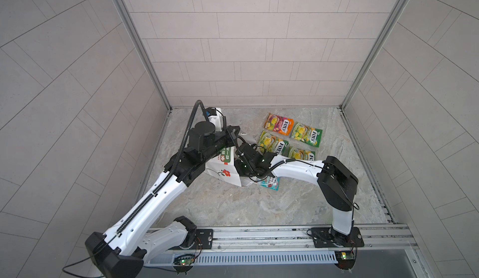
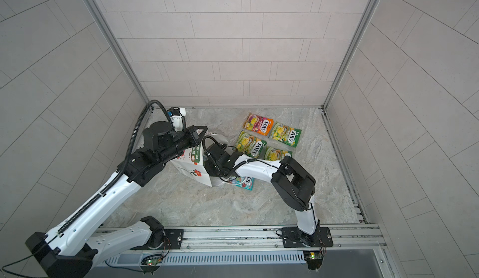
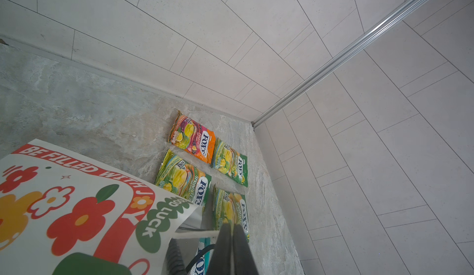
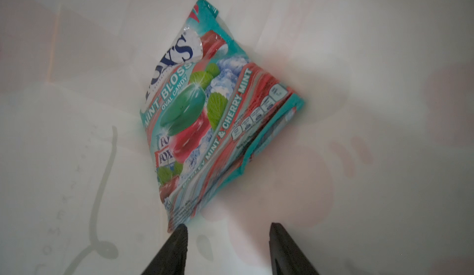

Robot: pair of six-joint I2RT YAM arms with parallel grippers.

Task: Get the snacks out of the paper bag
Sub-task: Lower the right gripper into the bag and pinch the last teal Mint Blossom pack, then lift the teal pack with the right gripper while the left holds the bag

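The paper bag (image 1: 223,170) lies on its side left of centre on the table (image 1: 233,206) in both top views. Its mouth faces the right of the frame, and the right gripper (image 4: 229,226) is pushed into that mouth. In the right wrist view its 2 fingers stand spread with nothing between them and white paper all round. 1 teal packet (image 4: 205,112) lies just ahead of them. Its nearest corner sits at the lower centre of the frame, all but touching the finger on the picture's left, and its body runs away toward the upper centre. I judge its long axis to point roughly along the reach but offset left of the gap, so the claw would have to shift toward the frame's left for that near edge to come between the fingers. The left gripper (image 3: 232,235) is pressed together at the bottom centre of the left wrist view, beside the bag's rim; I cannot tell whether paper is pinched in it. Outside the bag, an orange packet (image 1: 278,124) and 3 green packets (image 1: 272,146) form a block right of centre. A second teal packet (image 1: 270,183) lies at the bag's lower right, partly under the right arm. That arm is far nearer, and this looks like the last snack inside.
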